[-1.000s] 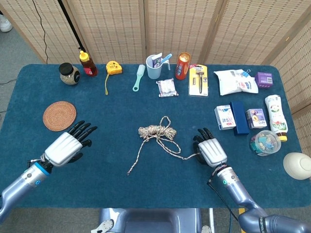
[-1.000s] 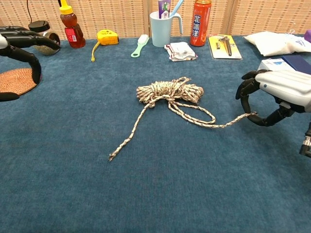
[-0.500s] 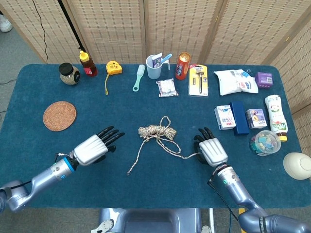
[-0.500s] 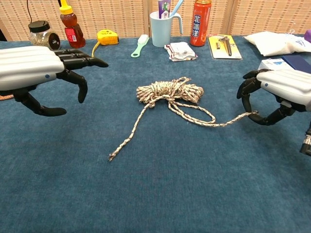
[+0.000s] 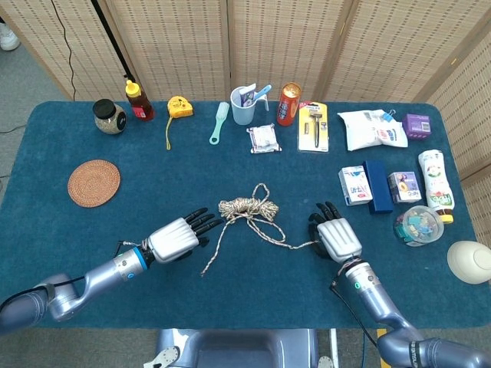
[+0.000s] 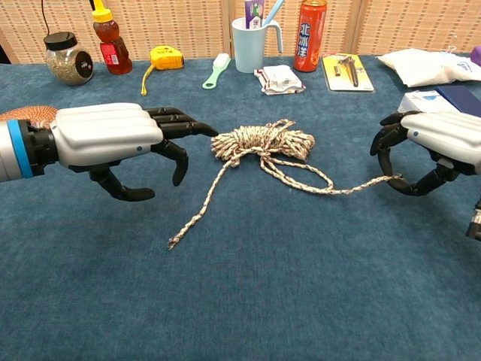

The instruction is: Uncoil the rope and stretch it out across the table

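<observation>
The speckled rope (image 5: 245, 207) lies mid-table as a loose coil (image 6: 263, 141). One loose tail runs toward the front and ends at a frayed tip (image 6: 173, 242). The other strand loops to the right into my right hand (image 5: 337, 238), which pinches that rope end between thumb and curled fingers (image 6: 436, 147). My left hand (image 5: 180, 238) hovers just left of the coil with fingers spread and nothing in it (image 6: 113, 143). Its fingertips almost reach the coil's left edge.
Along the back edge stand a jar (image 5: 110, 116), honey bottle (image 5: 139, 101), yellow tape measure (image 5: 179, 106), cup (image 5: 244, 107), orange can (image 5: 288, 103) and razor pack (image 5: 313, 127). Small boxes (image 5: 376, 185) and bottles crowd the right side. A woven coaster (image 5: 93, 182) lies at the left.
My left hand has swept from near the coaster rightward to the coil's left edge. The right hand and the rope have barely moved.
</observation>
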